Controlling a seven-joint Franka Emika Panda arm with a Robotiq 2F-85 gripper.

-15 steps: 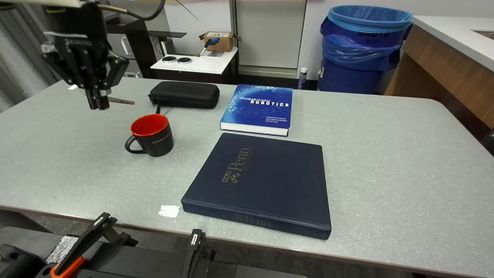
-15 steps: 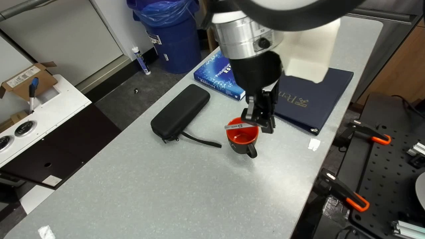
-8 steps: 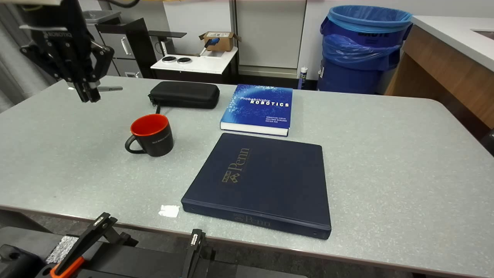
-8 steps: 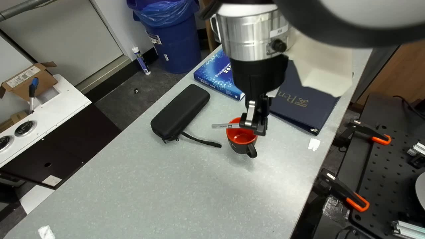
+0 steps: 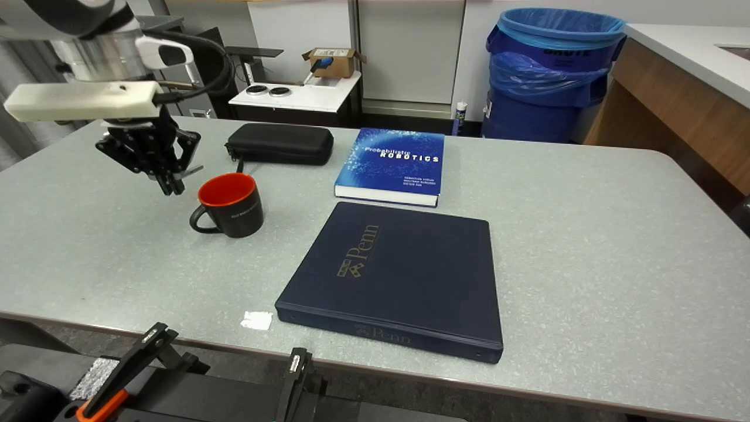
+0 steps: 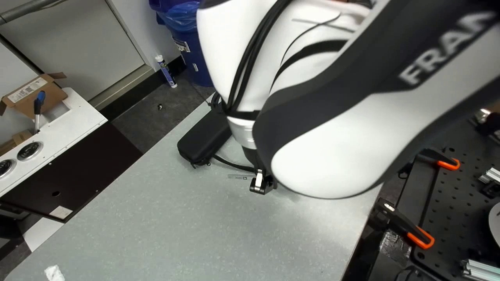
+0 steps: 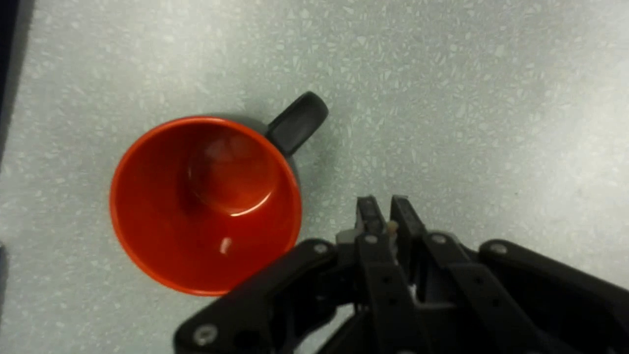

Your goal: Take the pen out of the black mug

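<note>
The black mug (image 5: 237, 218) stands upright on the table, handle out to one side. In the wrist view its red inside (image 7: 201, 211) shows nothing in it. In an exterior view the arm hides the mug. My gripper (image 5: 171, 187) is low over the table beside the mug on its handle side, and also shows in an exterior view (image 6: 261, 188) and the wrist view (image 7: 383, 200). It is shut on the grey pen (image 6: 239, 176), which sticks out sideways from the fingers, outside the mug. In the wrist view only the pen's tan end (image 7: 391, 227) shows between the pads.
A flat black case (image 5: 281, 144) with a strap lies behind the mug. A blue book (image 5: 391, 164) and a dark blue binder (image 5: 398, 275) lie to its right in an exterior view. Clamps (image 5: 293, 375) stand at the table's near edge.
My gripper, holding the pen throughout, has come down and changed its tilt, moving from above to low beside the mug. The arm now covers the mug in an exterior view. The mug has not moved.
</note>
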